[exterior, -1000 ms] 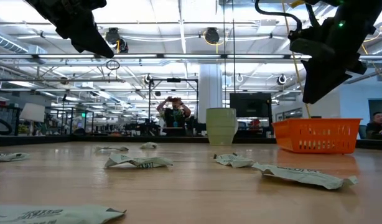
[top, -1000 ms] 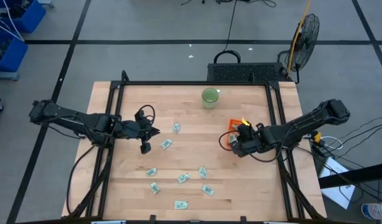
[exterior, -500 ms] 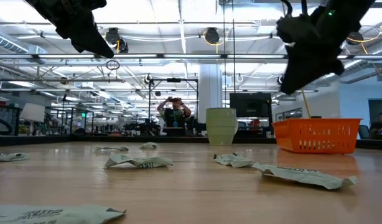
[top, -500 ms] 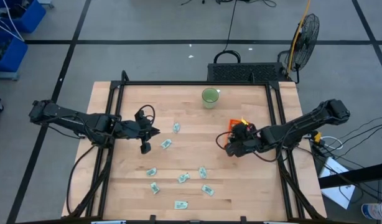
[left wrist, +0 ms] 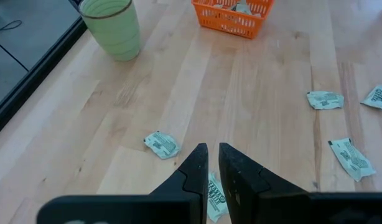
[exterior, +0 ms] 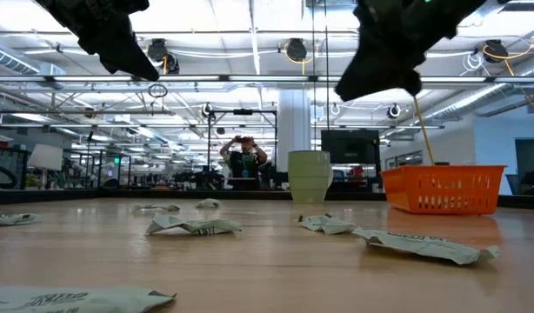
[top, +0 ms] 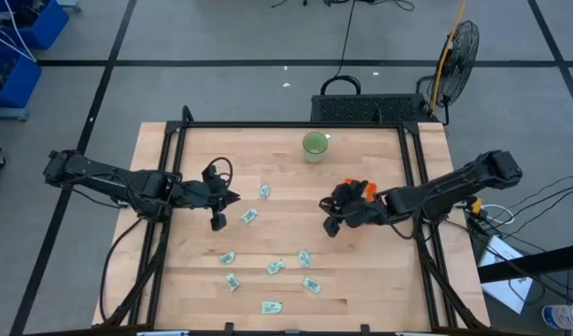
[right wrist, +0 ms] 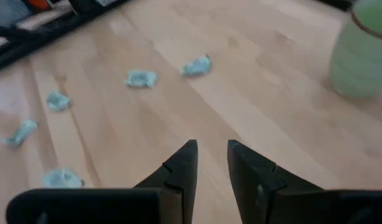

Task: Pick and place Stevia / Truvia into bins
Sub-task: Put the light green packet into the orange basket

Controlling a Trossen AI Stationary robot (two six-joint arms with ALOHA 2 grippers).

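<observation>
Wooden table (top: 296,187) between the two arms, sachets down the middle. Pale green-and-white paper sachets (top: 275,267) scattered low across the front half, flat, nothing tall. Round green cup (top: 315,146) upright at the back edge. Small orange plastic bin (exterior: 443,189) on the right side, mostly under the right arm (top: 436,193). Left arm (top: 128,184) overhangs the left side.
</observation>
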